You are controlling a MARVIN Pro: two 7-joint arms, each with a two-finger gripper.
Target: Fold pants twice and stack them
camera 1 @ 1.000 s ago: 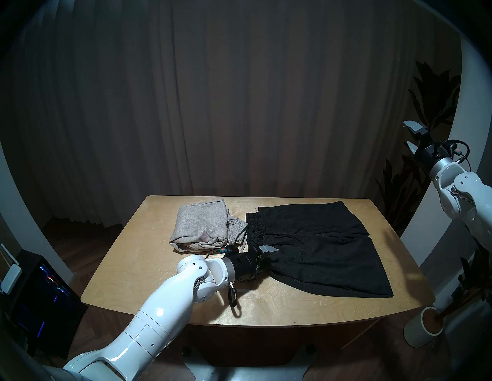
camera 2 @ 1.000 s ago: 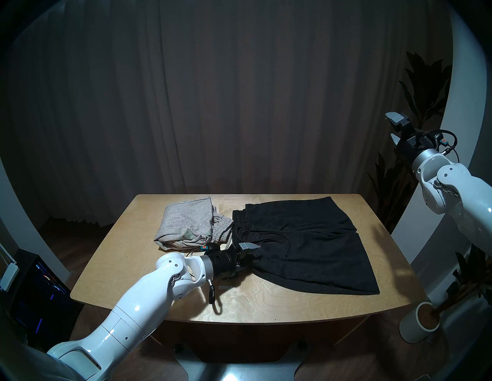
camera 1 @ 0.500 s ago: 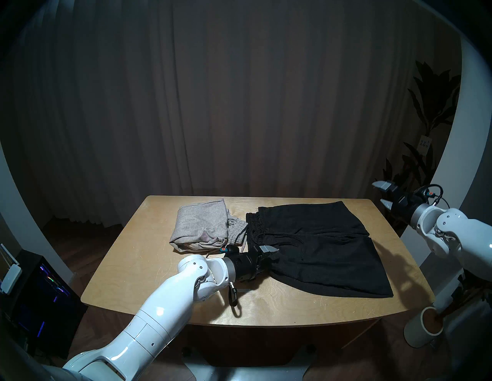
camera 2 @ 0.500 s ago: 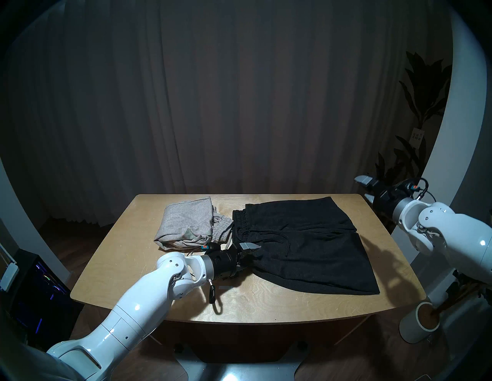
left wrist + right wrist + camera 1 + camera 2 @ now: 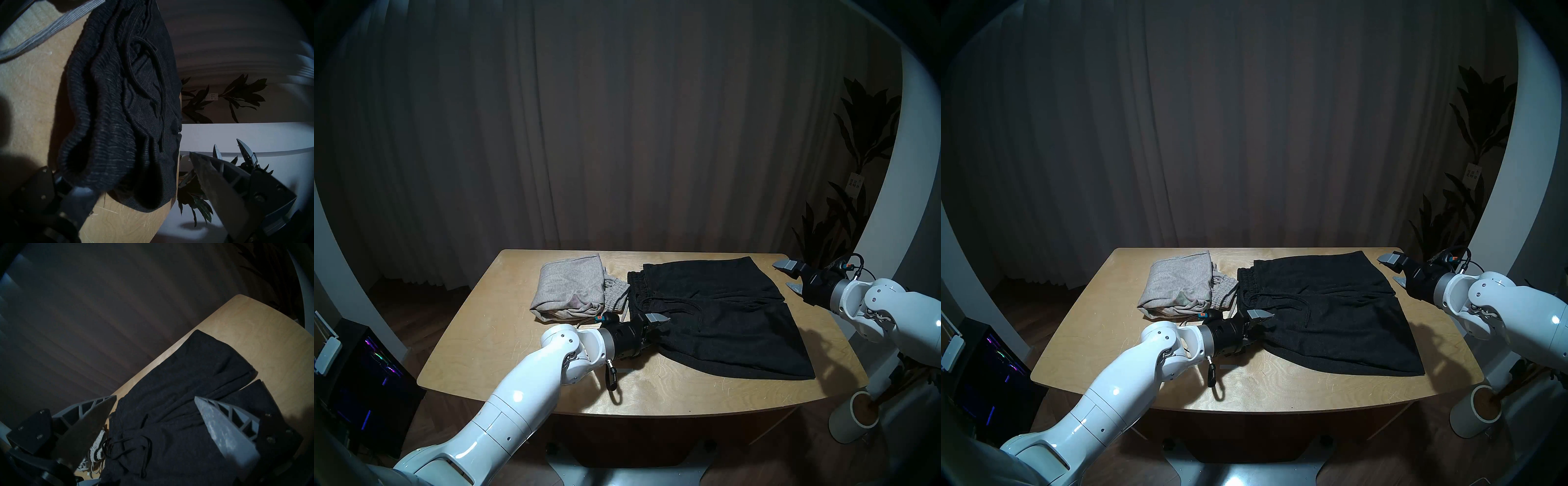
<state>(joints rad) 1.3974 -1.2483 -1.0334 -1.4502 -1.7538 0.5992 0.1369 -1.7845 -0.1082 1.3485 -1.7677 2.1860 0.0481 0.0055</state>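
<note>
Black pants (image 5: 714, 312) spread flat on table (image 5: 653, 393), unfolded: both folds and stacking left, by my judgement. Grey pants (image 5: 572, 292) just left of black pants, already folded bundle. Count: two pants, two grippers. Left gripper (image 5: 655, 331) at black pants' near waistband corner, fingers wide, fabric bunched between, grip uncertain. Right gripper (image 5: 787, 275) beyond black pants' far right hem, fingers wide apart, empty.

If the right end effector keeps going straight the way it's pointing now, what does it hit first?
Most likely the black pants. The open right end effector points slightly down over the table's right edge toward their far leg, and its wrist view shows that cloth in the lower middle. Depth is uncertain.
</note>
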